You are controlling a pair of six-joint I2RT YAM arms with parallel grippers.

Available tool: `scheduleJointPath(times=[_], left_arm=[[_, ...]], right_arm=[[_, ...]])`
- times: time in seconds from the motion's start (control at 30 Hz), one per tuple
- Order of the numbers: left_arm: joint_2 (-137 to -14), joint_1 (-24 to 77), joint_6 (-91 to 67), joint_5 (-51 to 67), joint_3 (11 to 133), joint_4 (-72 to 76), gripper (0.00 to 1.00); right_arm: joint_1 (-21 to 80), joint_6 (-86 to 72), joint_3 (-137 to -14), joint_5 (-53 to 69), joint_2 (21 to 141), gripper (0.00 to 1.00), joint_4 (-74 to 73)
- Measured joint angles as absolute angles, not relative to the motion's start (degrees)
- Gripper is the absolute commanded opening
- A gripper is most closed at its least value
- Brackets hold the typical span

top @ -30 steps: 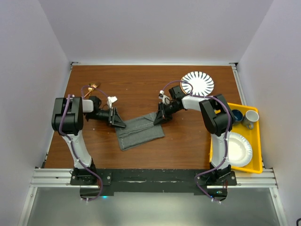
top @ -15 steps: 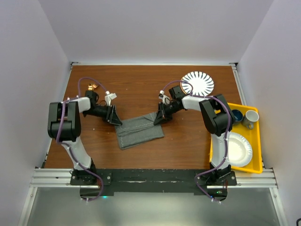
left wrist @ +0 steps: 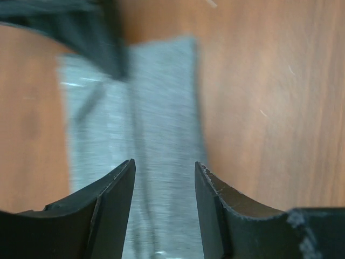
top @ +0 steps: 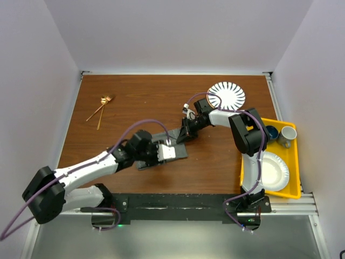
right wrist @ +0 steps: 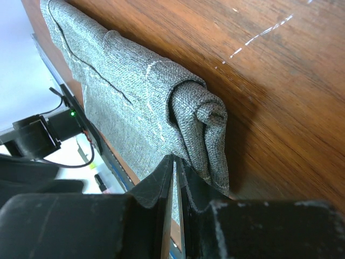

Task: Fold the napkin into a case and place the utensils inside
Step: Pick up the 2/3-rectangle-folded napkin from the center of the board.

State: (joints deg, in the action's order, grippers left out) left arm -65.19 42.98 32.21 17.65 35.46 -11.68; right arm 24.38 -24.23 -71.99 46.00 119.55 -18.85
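The dark grey napkin (top: 181, 152) lies folded into a narrow strip in the middle of the wooden table. My left gripper (top: 171, 152) hovers over its middle, open, with only cloth (left wrist: 156, 108) showing below the empty gap (left wrist: 164, 167). At the strip's far right end sits my right gripper (top: 180, 137). Its jaws are pressed almost together (right wrist: 175, 157) on the edge of the napkin's rolled end (right wrist: 205, 129). Those dark fingers (left wrist: 108, 43) also show in the left wrist view. Two gold utensils (top: 102, 106) lie at the far left, away from both grippers.
A black-and-white striped plate (top: 226, 94) sits at the back right. A yellow tray (top: 297, 162) at the right edge holds a white paper plate (top: 272, 170), a blue cup (top: 271, 131) and a grey mug (top: 287, 135). Walls close in three sides.
My left arm has left the napkin's left end, swung up and to the right over the strip's middle, and its jaws have widened. The right gripper has stayed put.
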Motion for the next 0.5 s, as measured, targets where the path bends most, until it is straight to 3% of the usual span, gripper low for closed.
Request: scheduleJointPath(times=[0.17,0.37,0.47,0.5], left_arm=[[-68.9,55.5,33.6,7.0,31.3,-9.3,0.53],[-76.1,60.3,35.1,-2.2,30.4,-3.4,0.49],[-78.4,61.1,36.1,-5.1,30.4,-0.1,0.44],[-79.2,61.5,36.6,-6.2,30.4,1.3,0.37]], right_arm=[[24.4,-24.3,-71.7,46.0,119.5,0.11,-18.7],[24.3,-24.4,-71.4,46.0,119.3,0.11,-18.6],[24.3,-24.4,-71.3,45.9,119.3,0.11,-18.6],[24.3,-24.4,-71.3,45.9,119.3,0.11,-18.6]])
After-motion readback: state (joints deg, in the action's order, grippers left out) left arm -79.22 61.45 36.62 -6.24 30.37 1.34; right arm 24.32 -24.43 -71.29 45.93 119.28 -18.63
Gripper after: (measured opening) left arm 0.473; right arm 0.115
